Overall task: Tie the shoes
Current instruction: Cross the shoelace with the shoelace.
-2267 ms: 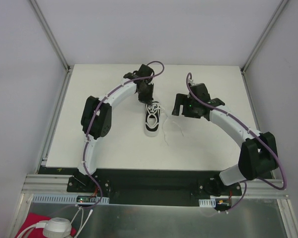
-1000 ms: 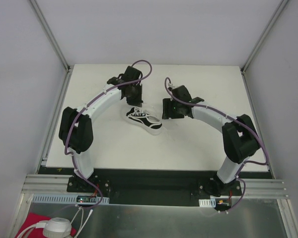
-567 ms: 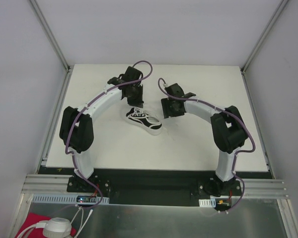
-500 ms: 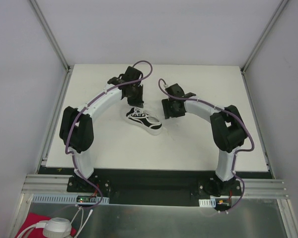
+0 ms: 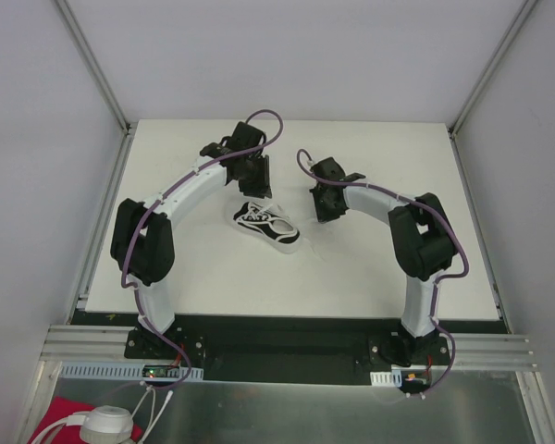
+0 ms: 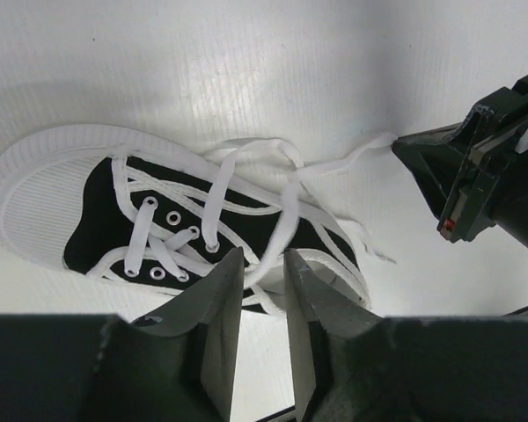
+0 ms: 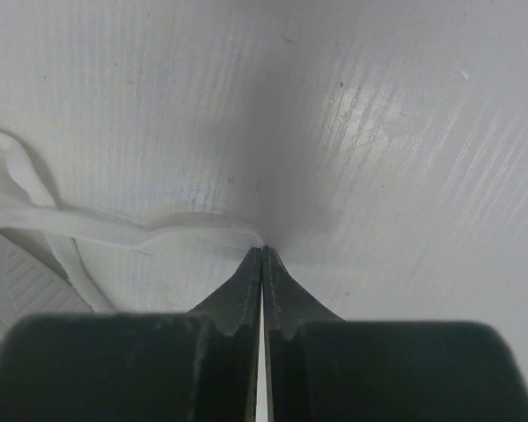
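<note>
White lace runs from the shoe toward the desk's right edge into the closed right pincer; left pincer barely parted.

Your overhead view: white bench boxed in by pale grey panels at left, back, right. Aluminium posts run from far corners. Black plate spans bench's near edge, with aluminium rail beside it and dull metal sheet nearer still. Red cloth and white cable lie in near-left corner. Light even, shadows faint.
</note>
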Tool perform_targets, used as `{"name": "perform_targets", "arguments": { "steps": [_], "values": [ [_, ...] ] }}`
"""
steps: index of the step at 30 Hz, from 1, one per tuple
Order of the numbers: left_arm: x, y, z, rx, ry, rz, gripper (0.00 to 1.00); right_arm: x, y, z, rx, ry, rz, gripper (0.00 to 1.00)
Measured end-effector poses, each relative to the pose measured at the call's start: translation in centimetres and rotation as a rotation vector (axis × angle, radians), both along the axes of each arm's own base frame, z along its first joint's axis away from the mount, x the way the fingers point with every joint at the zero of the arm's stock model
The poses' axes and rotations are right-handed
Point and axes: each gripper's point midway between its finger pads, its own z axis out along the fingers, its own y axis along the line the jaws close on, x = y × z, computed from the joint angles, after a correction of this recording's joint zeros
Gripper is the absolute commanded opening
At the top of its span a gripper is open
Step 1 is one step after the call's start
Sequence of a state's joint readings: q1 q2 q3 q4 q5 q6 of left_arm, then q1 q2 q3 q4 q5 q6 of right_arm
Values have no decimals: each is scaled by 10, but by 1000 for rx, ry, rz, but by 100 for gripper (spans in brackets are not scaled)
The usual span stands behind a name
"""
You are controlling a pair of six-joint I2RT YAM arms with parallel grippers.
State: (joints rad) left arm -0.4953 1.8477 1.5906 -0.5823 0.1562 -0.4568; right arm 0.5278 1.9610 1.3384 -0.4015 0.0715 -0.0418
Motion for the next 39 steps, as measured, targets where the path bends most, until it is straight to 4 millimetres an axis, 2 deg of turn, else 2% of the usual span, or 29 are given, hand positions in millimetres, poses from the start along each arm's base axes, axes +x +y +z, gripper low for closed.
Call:
{"name": "perform_targets", "arguments": {
  "steps": [1,3,5,6,9,12,13,14,17,19,22,26,30,32,36,39],
  "values": [
    [0,0,0,-3,0,2,34,0,0,0,0,0,0,1],
    [2,1,0,-8,4,15,51,0,0,0,0,0,1,1],
    [1,3,-2,-16,14,24,56,0,0,0,0,0,1,1],
    [0,5,-4,-20,21,33,68,0,0,0,0,0,1,1],
    [-8,25,-14,-23,58,89,66,1,0,1,1,-2,1,1],
    [-21,64,-27,-22,121,213,61,2,1,5,5,-9,1,1],
    [-26,78,-32,-23,143,261,54,3,2,7,9,-13,1,1],
    [-31,89,-36,-22,161,300,51,5,4,12,16,-22,2,1],
    [-45,125,-57,-1,233,434,45,14,10,36,50,-71,3,1],
    [-56,133,-71,12,280,472,43,23,16,57,80,-116,2,1],
    [-67,130,-84,24,332,474,39,38,27,99,148,-204,3,1],
    [-59,123,-103,51,374,445,39,46,41,149,243,-288,22,1],
    [-33,109,-118,63,402,384,39,36,50,196,323,-357,54,1],
    [-18,99,-116,57,393,349,39,29,53,216,353,-386,72,1],
    [29,64,-109,16,308,259,41,13,56,251,411,-440,92,1],
    [49,40,-101,-10,255,192,43,5,53,271,445,-470,92,1]
  ]
}}
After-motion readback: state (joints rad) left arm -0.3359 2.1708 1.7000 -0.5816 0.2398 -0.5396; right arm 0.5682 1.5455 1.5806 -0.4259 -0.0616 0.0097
